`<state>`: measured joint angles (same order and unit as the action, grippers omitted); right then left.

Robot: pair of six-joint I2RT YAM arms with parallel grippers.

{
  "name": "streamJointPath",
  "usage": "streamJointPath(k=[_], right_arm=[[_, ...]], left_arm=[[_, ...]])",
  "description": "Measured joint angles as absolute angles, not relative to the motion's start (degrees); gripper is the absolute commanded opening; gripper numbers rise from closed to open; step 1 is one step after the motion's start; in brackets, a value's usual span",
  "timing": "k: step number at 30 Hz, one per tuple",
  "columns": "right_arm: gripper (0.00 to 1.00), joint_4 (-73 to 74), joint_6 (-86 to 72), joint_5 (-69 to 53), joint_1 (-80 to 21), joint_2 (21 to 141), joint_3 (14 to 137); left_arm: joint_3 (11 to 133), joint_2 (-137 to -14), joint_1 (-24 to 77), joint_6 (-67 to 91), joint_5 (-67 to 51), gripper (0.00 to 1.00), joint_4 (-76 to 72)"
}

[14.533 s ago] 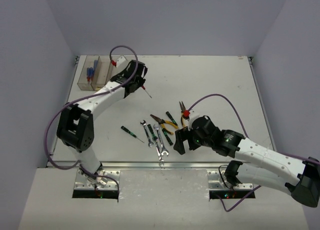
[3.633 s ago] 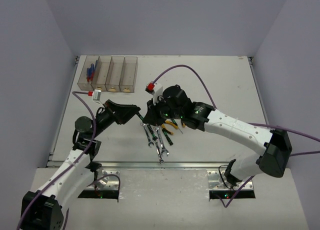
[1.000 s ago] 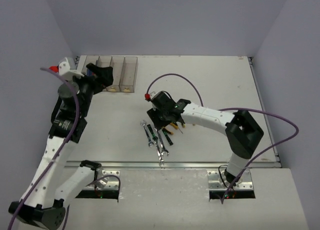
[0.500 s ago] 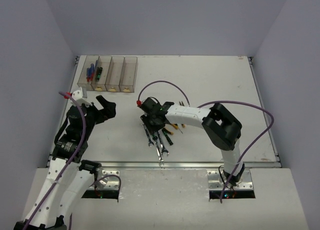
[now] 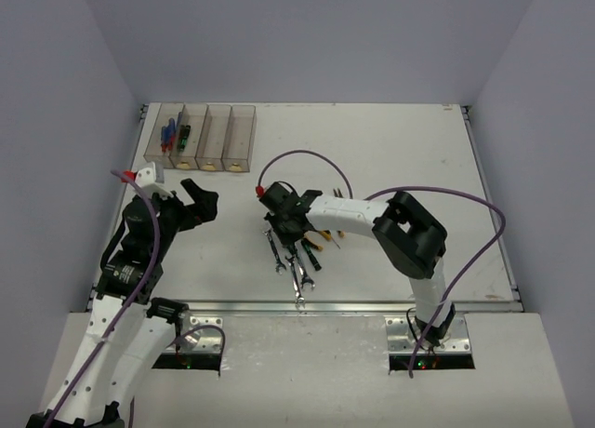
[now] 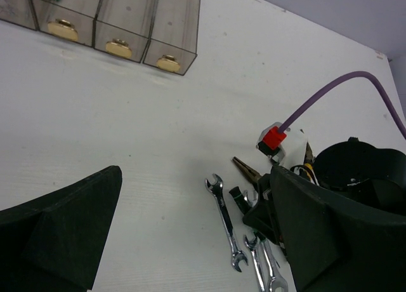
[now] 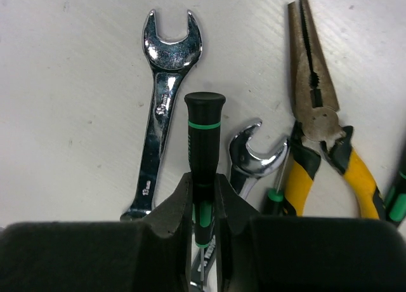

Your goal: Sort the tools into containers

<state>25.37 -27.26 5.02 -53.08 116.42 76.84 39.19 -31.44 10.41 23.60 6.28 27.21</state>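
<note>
My right gripper (image 7: 203, 184) is shut on a black-and-green screwdriver (image 7: 204, 120) that lies on the table among the tools; in the top view that gripper (image 5: 288, 228) is low over the pile. Left of the screwdriver lies a silver wrench (image 7: 163, 101), and to its right are a second wrench (image 7: 254, 159) and yellow-handled pliers (image 7: 320, 133). The containers (image 5: 200, 135) stand at the far left; the leftmost holds blue screwdrivers (image 5: 167, 132) and the second a green-black screwdriver (image 5: 185, 135). My left gripper (image 5: 197, 200) hangs open and empty between the containers and the pile.
More wrenches (image 5: 299, 274) lie toward the near edge of the table. A purple cable (image 5: 307, 158) arcs over my right arm. In the left wrist view, the containers (image 6: 114, 25) sit far off and a wrench (image 6: 225, 219) lies between my open fingers.
My right gripper's jaws have closed onto the black-and-green screwdriver. My left arm has pulled back from the containers toward the near left, leaving a green-black screwdriver in the second bin.
</note>
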Motion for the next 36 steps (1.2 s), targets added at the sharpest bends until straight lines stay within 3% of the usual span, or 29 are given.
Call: streamJointPath(k=[6,14,24,27,33,36], right_arm=[[0.00,24.13,-27.26,6.19,-53.00,106.66,72.60],[0.00,11.71,-28.48,-5.34,-49.99,80.52,57.33],[0.00,2.47,-29.83,-17.51,-49.87,72.71,53.21],[0.00,1.67,-30.03,-18.85,-49.87,72.73,53.17],[0.00,0.72,-30.26,-20.98,-49.84,73.01,53.17],[0.00,0.42,-30.28,-21.55,-49.80,73.52,53.17]], left_arm=[[35.95,-31.20,10.41,26.92,-5.63,1.00,20.91],[12.85,-31.94,10.90,47.37,-30.31,0.96,-17.78],[11.66,-41.99,18.14,54.28,-33.39,0.70,-39.65],[11.66,-44.70,19.49,54.73,-32.97,0.54,-41.78],[12.27,-47.55,21.39,55.60,-32.23,0.44,-45.74],[12.77,-48.71,21.82,55.87,-31.96,0.29,-47.31]])
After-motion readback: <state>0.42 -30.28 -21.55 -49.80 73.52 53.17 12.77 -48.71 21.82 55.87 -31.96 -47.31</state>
